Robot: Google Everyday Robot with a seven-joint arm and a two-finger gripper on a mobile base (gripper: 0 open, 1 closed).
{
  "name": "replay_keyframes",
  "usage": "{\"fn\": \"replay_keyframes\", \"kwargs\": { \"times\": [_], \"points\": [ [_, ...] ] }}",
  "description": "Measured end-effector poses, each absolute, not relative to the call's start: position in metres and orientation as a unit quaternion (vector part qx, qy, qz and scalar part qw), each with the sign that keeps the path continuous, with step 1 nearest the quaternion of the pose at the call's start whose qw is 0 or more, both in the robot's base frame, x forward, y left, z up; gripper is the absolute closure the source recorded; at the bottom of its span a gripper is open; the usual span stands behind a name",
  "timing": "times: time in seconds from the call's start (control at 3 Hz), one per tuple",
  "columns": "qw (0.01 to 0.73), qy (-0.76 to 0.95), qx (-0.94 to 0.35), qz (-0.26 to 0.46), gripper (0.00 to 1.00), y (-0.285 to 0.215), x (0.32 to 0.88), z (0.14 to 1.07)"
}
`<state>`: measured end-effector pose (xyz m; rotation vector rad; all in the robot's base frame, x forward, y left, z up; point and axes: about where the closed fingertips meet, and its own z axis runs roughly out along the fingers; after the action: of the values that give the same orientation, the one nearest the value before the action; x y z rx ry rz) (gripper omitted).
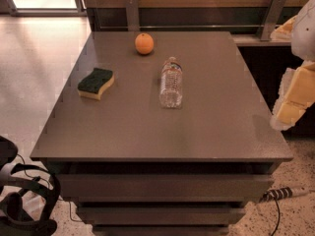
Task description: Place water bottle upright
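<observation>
Now, water bottle [171, 85] flat on table [221, 122], gripper [289, 109] — far right

Gripper [19, 203] sits at far right, off the table's [147, 136] right edge and above its top. On the table: sponge [96, 83] well left of the gripper. Bottle [171, 85] lies on its side further right, beyond the sponge, cap end toward the back of the table. Orange [144, 43] is behind both. All three are apart. Arm [295, 95] is off the table's right edge.
</observation>
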<state>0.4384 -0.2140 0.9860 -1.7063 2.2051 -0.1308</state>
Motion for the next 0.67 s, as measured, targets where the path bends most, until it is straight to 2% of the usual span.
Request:
{"fn": "replay_keyframes", "kwargs": {
  "times": [0.67],
  "points": [
    [0.186, 0.785, -0.59, -0.042, 0.0, -0.212, 0.452, 0.993]
  ]
}}
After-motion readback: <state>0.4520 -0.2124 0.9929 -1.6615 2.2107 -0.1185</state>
